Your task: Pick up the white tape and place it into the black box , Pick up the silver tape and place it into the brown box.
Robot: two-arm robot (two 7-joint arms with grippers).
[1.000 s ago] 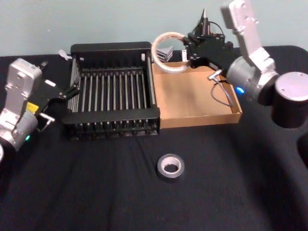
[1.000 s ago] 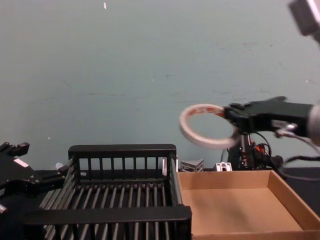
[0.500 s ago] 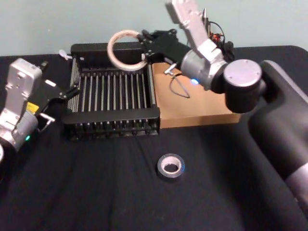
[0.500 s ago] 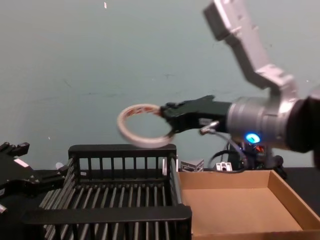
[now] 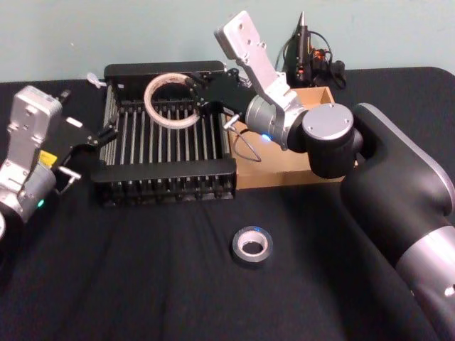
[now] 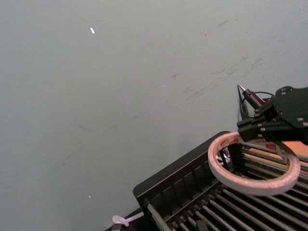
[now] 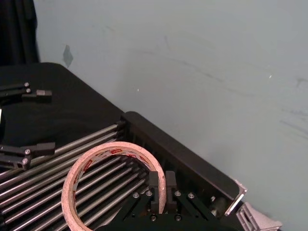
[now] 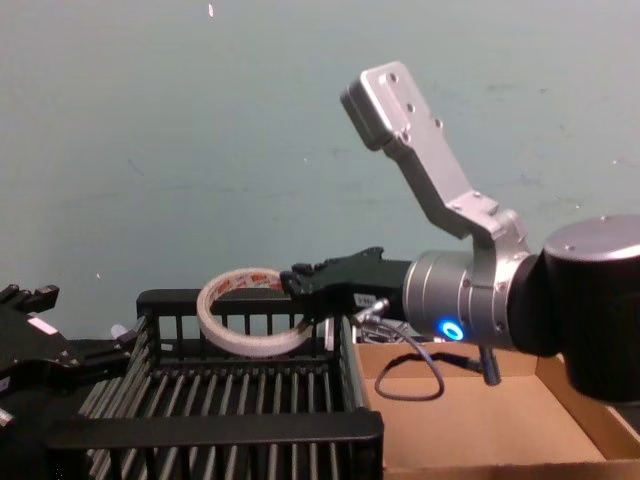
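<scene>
My right jaws are closed on the rim of the white tape, and in the last second they have carried it from above the brown box to above the black box. Release comes next, I think. The silver tape waits on the table in front of the brown box.

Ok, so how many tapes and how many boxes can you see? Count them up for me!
Tapes: 2, the white tape held in the right end effector over the black box, and the silver tape on the table.
Boxes: 2, the black box and the brown box.
Total: 4.
</scene>
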